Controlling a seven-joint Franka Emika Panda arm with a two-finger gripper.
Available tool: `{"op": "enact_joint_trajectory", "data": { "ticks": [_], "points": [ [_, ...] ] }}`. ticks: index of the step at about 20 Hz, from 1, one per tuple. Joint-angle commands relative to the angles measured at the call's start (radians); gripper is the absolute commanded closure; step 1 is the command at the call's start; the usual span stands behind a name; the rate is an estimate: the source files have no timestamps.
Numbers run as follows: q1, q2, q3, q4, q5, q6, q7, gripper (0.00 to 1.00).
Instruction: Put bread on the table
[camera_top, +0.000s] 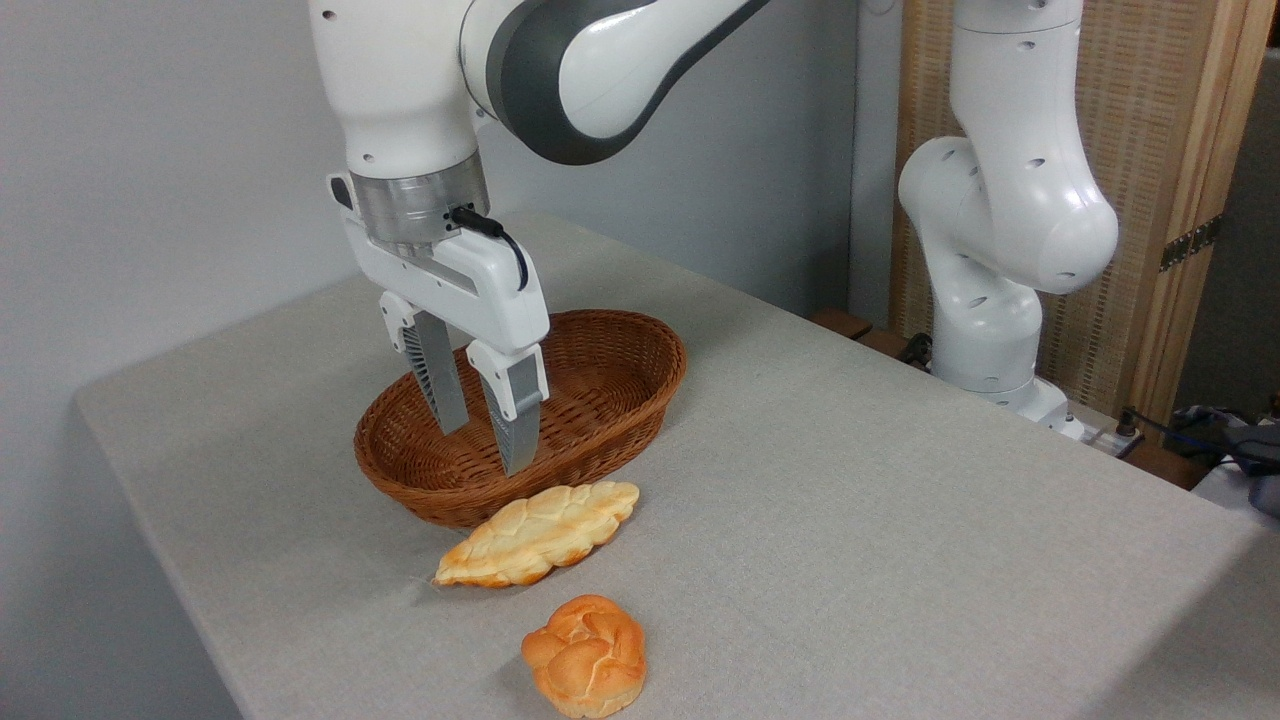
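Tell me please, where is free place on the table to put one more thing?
The table is bare right of the wicker basket, toward the arm's base. It is crowded in front, around the braided loaf and the round bun.

matt cloth table (900, 520), woven wicker basket (620, 420)

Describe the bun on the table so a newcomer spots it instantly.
Start at the brown wicker basket on the grey table. Just in front of it lies a long flat braided loaf; nearer the camera still, close to the table's front edge, sits the bread. It is the small, round, knotted, golden-orange one, not the elongated leaf shape.
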Motion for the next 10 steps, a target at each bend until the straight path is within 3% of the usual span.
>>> {"op": "enact_joint_trajectory", "data": {
  "ticks": [1, 10],
  "points": [
    [0.0, -0.006, -0.015, 0.007, -0.013, -0.012, 0.011, 0.0],
    [0.001, -0.006, -0.015, 0.007, -0.013, -0.014, 0.005, 0.0]
  ]
}}
